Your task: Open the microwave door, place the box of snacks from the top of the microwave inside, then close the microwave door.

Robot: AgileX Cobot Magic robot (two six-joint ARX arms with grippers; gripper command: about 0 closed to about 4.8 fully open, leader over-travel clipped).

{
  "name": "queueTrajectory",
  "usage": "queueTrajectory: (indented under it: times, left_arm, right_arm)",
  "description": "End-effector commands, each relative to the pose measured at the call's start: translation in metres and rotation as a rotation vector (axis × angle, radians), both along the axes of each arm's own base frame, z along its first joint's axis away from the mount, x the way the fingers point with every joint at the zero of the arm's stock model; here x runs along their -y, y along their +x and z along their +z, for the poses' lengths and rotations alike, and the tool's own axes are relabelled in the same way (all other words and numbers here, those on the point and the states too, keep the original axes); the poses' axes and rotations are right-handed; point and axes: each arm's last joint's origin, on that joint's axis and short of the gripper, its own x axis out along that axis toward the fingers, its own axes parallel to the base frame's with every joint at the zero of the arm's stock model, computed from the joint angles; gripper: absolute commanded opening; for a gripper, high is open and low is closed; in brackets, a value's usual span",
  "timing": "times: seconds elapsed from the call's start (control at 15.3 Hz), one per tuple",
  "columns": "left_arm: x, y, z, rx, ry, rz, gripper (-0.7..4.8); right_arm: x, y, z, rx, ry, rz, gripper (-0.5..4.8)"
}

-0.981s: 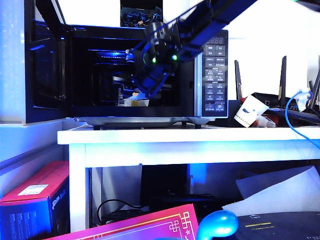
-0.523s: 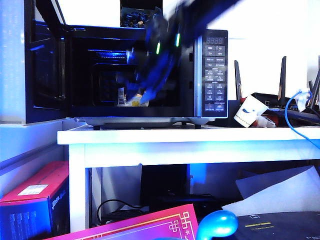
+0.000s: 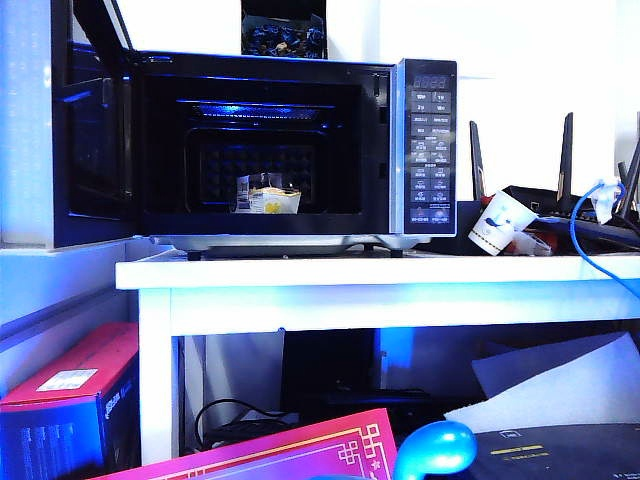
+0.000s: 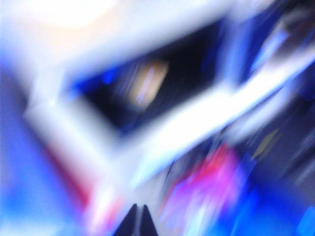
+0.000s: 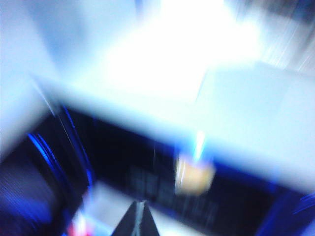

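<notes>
A: Microwave door (image 3: 90, 150) stands swung wide at the left of the microwave (image 3: 300, 150) on the bench (image 3: 380, 272); box of snacks (image 3: 267, 197) sits inside on the cavity floor.

B: And the tools?

A: Neither shows in the exterior view. Right tool (image 5: 140, 216): tips pressed together, empty, facing the cavity. Left tool (image 4: 139, 221): probably together too, but too blurred to tell.

B: So the door lies on the left arm's side; it seems nearer.
</notes>
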Motion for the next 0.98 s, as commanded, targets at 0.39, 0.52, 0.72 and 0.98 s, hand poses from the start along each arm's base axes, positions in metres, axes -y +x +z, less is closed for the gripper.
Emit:
queueTrajectory:
  times: [0.39,0.52,0.72,0.98]
  left_arm:
    - [-0.002,0.009,-0.026,-0.206,0.158,0.141,-0.06]
    - [0.003,0.025,-0.034,-0.25,0.168,0.129,-0.06]
    - [0.011,0.047,-0.047,-0.311,0.151,0.069,-0.06]
    - [0.023,0.074,-0.058,-0.33,0.079,-0.027,-0.06]
  right_arm:
    - [0.076,-0.123,0.099,0.292,0.182,-0.013,-0.01]
    - [0.089,-0.144,0.109,0.327,0.204,-0.015,-0.01]
    - [0.106,-0.17,0.121,0.387,0.241,-0.015,-0.01]
    - [0.115,-0.186,0.128,0.432,0.27,-0.015,-0.01]
